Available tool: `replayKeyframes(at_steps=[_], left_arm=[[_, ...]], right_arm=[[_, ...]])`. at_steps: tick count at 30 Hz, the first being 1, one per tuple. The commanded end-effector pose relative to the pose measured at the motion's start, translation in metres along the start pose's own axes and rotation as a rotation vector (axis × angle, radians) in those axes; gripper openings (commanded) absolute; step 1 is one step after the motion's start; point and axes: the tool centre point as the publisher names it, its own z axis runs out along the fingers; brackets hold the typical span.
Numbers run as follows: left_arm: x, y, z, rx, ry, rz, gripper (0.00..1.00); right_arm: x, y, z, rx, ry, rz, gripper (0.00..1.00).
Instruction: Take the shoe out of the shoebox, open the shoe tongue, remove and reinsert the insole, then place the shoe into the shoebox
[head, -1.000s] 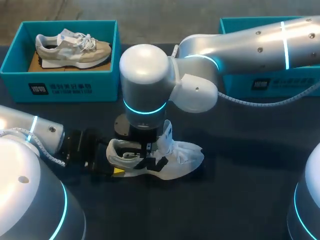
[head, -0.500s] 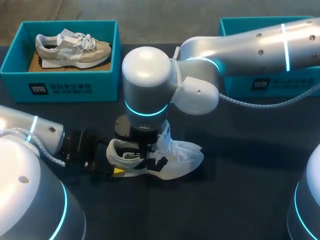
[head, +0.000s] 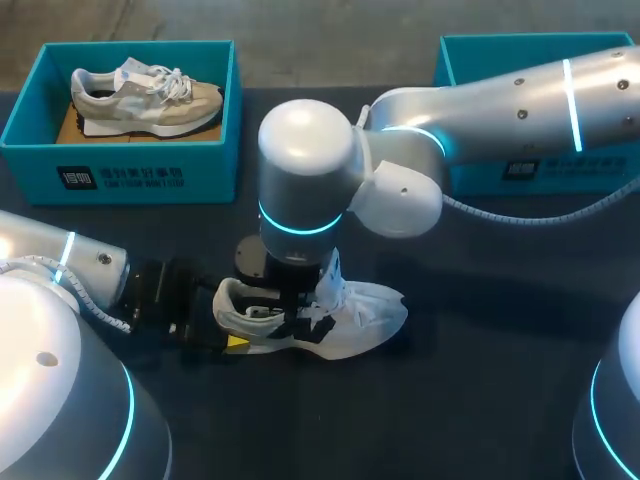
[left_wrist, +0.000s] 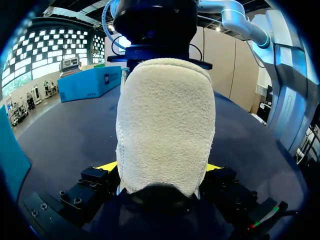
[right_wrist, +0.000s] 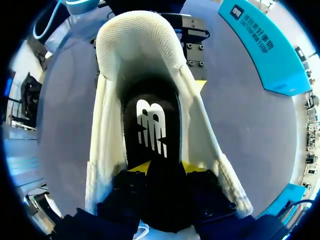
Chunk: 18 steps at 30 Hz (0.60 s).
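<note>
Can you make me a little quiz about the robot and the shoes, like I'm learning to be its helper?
1. Pick one: which part of the white shoe does the left gripper hold? A toe, B heel, C laces.
2. True or false: the beige shoe lies outside the blue box.
3. Fill the gap: the right gripper reaches down into the white shoe, right at the black ____.
Key: 1 B. 2 False, it lies inside the box. 3 insole.
</note>
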Motion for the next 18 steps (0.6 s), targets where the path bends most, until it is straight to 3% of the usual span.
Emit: replayKeyframes(at_steps=[1, 3, 4, 10, 18], left_arm=[[-0.003, 0.004, 0.001, -0.004, 0.001, 0.001, 0.0], [-0.003, 0.004, 0.001, -0.004, 0.001, 0.001, 0.0], [-0.003, 0.004, 0.001, -0.004, 0.001, 0.001, 0.0], [-0.003, 0.004, 0.001, -0.004, 0.001, 0.001, 0.0], [-0.003, 0.004, 0.001, -0.004, 0.001, 0.001, 0.0]], right_arm=[[-0.003, 0.001, 0.01, 0.004, 0.028, -0.005, 0.19], [-0.001, 0.001, 0.011, 0.007, 0.037, -0.006, 0.02], [0.0, 0.0, 0.011, 0.009, 0.041, -0.003, 0.0], [0.009, -0.004, 0.007, 0.017, 0.075, 0.016, 0.0], [0.015, -0.018, -0.016, -0.042, 0.093, 0.051, 0.0]])
